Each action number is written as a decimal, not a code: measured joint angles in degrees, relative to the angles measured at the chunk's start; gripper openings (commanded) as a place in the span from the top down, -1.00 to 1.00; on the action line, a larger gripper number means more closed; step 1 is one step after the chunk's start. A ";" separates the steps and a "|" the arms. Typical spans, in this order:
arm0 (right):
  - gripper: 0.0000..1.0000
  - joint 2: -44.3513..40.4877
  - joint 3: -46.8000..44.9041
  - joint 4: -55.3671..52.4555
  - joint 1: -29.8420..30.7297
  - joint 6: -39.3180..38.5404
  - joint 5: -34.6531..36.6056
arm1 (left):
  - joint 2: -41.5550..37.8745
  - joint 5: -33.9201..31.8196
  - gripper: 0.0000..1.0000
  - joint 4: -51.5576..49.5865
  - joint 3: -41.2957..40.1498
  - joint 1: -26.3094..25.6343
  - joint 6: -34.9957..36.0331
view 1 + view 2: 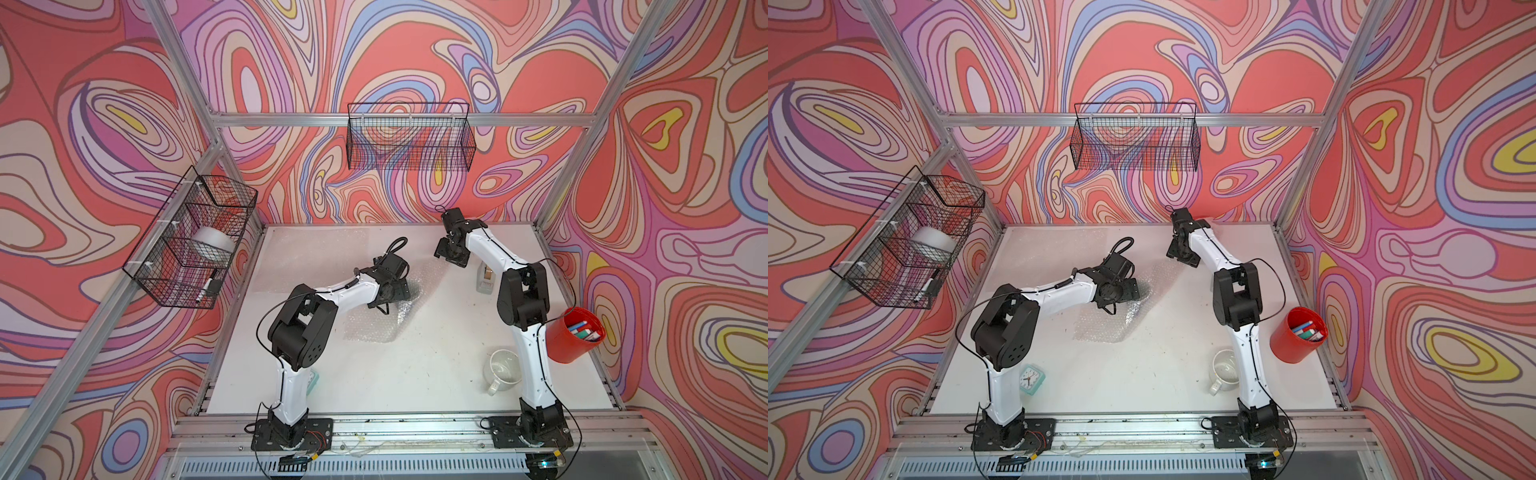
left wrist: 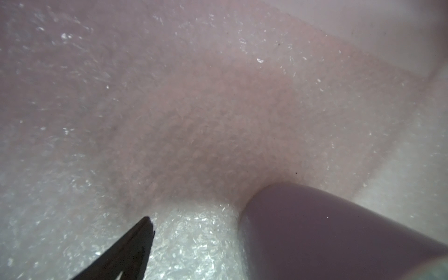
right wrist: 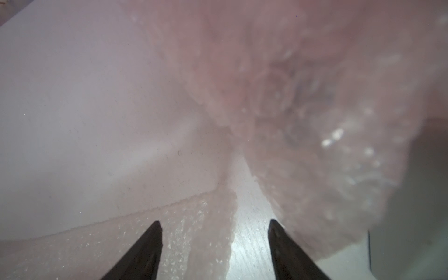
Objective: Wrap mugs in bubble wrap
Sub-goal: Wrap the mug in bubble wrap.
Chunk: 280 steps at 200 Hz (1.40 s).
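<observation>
A clear bubble wrap point(image 1: 376, 324) sheet lies mid-table, crumpled under my left wrist. In the left wrist view a pale lavender mug point(image 2: 339, 230) rests on the bubble wrap point(image 2: 194, 121). My left gripper point(image 2: 218, 218) is open. One of its fingers point(image 2: 131, 249) stands apart from the mug, and the mug hides the other. My right gripper point(image 3: 214, 223) hangs open and holds nothing above a wrap edge point(image 3: 194, 230), beside a raised fold point(image 3: 315, 133). In a top view the right gripper point(image 1: 446, 255) is lifted near the back. A white mug point(image 1: 503, 370) stands front right. The red mug is out of view.
Another bubble wrap sheet point(image 1: 316, 249) lies at the back left. A red cup with markers point(image 1: 573, 334) stands at the right edge, a tape dispenser point(image 1: 486, 276) behind the right arm, a small clock point(image 1: 1032, 376) by the left arm. Wire baskets point(image 1: 409, 137) hang on the walls.
</observation>
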 measured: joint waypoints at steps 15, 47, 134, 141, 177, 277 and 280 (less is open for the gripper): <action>-0.21 0.39 1.42 -0.24 0.02 0.07 -0.28 | 0.00 0.00 -0.92 0.00 0.00 0.00 0.00; 0.00 0.44 1.70 -0.66 -0.07 0.07 -0.79 | 0.00 -0.02 -0.93 0.00 0.00 0.00 0.00; 0.20 3.41 4.35 -3.06 -1.01 -0.02 -1.64 | 0.00 0.00 -0.93 0.00 0.00 0.00 0.02; 0.27 3.43 4.35 -3.15 -1.07 0.02 -1.77 | 0.00 0.00 -0.93 -0.02 0.00 0.00 0.02; 0.75 3.43 4.33 -2.80 -1.18 0.13 -1.90 | 0.00 0.00 -0.92 -0.04 0.00 0.00 0.00; 0.97 -12.07 -15.43 11.02 -1.18 -1.11 -12.28 | 0.00 0.22 -0.93 -0.48 0.02 0.02 -0.09; 0.97 -12.55 -15.72 11.32 -1.16 -1.14 -12.63 | 0.00 0.24 -0.93 -0.48 0.02 0.02 -0.11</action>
